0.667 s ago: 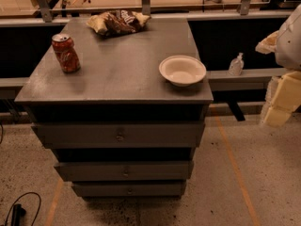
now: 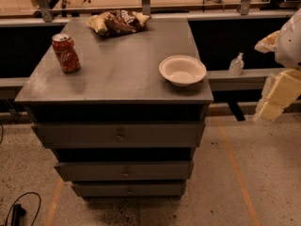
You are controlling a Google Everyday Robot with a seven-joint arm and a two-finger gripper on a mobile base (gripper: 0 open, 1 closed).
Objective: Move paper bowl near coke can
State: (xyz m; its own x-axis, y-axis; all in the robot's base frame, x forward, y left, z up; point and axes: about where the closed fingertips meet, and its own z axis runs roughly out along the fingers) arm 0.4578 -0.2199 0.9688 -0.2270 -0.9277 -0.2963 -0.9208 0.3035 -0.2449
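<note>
Nothing has visibly moved: your gripper (image 2: 278,97) still hangs right of the cabinet (image 2: 117,79), wide open. The paper bowl (image 2: 182,70) stays by the top's right edge, well apart from the coke can (image 2: 66,53) at the left.

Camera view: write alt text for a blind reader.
A shallow off-white paper bowl sits at the right edge of a grey drawer cabinet, far from a red soda can standing near the left edge, with a brown and yellow snack bag at the back. The robot's gripper hangs off to the right, beyond the cabinet.
</note>
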